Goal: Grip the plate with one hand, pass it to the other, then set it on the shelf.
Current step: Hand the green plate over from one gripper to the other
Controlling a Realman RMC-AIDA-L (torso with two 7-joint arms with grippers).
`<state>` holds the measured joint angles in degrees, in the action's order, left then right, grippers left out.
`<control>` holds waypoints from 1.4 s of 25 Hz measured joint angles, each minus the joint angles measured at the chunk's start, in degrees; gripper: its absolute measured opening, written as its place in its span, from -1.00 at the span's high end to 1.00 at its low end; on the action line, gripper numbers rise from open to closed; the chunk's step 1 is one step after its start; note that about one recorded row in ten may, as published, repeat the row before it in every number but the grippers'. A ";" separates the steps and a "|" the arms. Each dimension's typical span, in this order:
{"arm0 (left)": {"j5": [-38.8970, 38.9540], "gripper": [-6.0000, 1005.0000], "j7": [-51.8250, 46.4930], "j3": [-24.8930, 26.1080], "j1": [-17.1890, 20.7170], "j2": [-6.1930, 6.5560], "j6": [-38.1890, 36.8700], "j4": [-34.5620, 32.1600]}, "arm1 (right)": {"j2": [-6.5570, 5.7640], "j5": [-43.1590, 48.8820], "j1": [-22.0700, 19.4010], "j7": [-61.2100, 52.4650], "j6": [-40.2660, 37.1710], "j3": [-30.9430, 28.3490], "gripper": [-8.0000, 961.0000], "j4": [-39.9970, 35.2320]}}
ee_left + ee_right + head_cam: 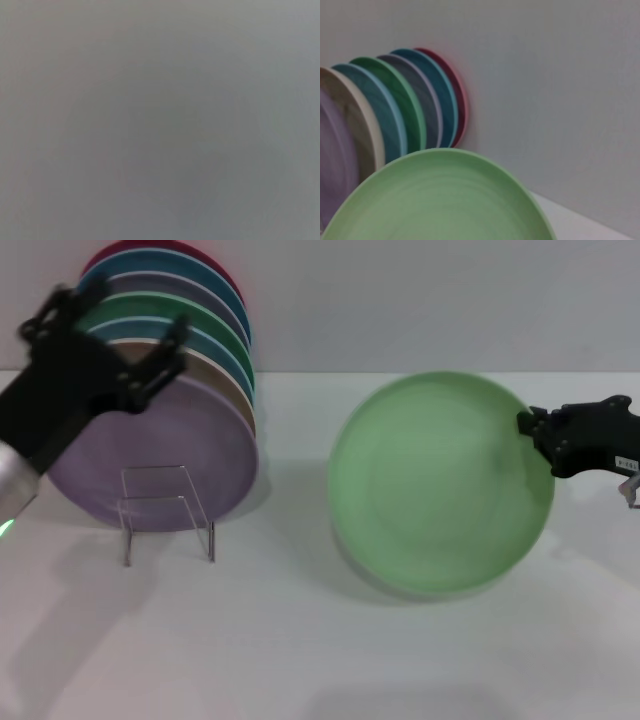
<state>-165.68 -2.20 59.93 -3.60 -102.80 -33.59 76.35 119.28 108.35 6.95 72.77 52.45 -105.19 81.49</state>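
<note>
The pale mint-green plate (440,485) is held off the white table, tilted with its face toward me, and casts a shadow below. My right gripper (532,432) is shut on the plate's right rim. The plate also fills the near part of the right wrist view (440,200). My left gripper (115,325), with a green light on its wrist, is open and raised at the far left, in front of the row of plates. The metal wire rack (165,510) stands on the table below it. The left wrist view shows only blank grey.
A row of several plates stands on edge on the rack against the back wall, with a lilac plate (190,450) at the front and a dark green one (402,100) farther back. White tabletop (300,640) lies between the rack and the held plate.
</note>
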 joint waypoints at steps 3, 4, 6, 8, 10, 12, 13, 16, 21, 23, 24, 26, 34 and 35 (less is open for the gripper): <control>0.03 -0.64 0.66 0.69 -0.21 0.62 19.58 12.35 | 0.00 -3.13 -0.12 4.06 -2.12 -0.33 0.94 -1.71; 0.06 -0.64 0.90 0.96 -0.71 0.68 25.19 16.03 | 0.00 -4.72 -0.12 5.99 -2.65 -0.32 0.94 -2.51; 0.11 -0.64 1.69 1.30 -1.74 0.41 33.99 21.28 | -0.04 -7.54 0.02 9.42 -3.31 -0.34 0.94 -4.01; 0.46 -0.64 3.33 1.91 -3.08 -0.47 42.95 25.79 | -0.07 -9.81 0.29 12.26 -3.96 -0.36 0.94 -5.24; 1.24 -0.64 5.64 2.69 -4.80 -1.88 51.31 29.65 | -0.07 -11.16 0.47 14.19 -4.39 -0.32 0.94 -5.98; 3.06 -0.63 9.12 3.67 -6.20 -3.73 57.03 32.09 | -0.07 -11.54 0.86 15.08 -4.54 -0.16 0.94 -6.45; 4.73 -0.63 12.08 4.68 -6.58 -5.14 59.12 32.62 | -0.07 -11.57 1.02 15.29 -4.58 -0.10 0.94 -6.62; 11.78 -0.62 21.41 8.56 -7.15 -9.13 64.07 33.39 | -0.02 -11.67 1.18 16.25 -4.68 0.05 0.94 -6.85; 24.47 -0.61 36.65 17.03 -8.12 -15.18 73.07 32.29 | -0.01 -12.93 0.77 17.83 -4.29 0.24 0.94 -6.69; 27.96 -0.60 38.51 18.30 -9.34 -15.17 75.74 31.13 | -0.02 -14.54 0.25 19.68 -3.72 0.40 0.94 -6.61; 29.05 -0.60 38.77 18.78 -10.08 -15.05 77.08 30.38 | -0.02 -15.31 0.03 20.54 -3.33 0.42 0.94 -6.60; 30.28 -0.60 39.40 19.58 -11.07 -15.05 79.29 29.07 | -0.02 -17.46 -0.55 22.90 -2.14 0.40 0.94 -6.57; 30.59 -0.57 40.84 18.98 -13.11 -15.43 80.28 23.94 | -0.08 -21.24 -1.08 25.46 1.63 -0.03 0.94 -6.37; 30.59 -0.57 40.84 18.98 -13.11 -15.43 80.28 23.94 | -0.09 -21.66 -1.17 25.68 1.98 0.09 0.94 -6.36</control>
<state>-135.08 38.64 78.91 -16.71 -118.23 46.69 100.28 119.20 86.69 5.77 98.44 54.42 -105.10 75.13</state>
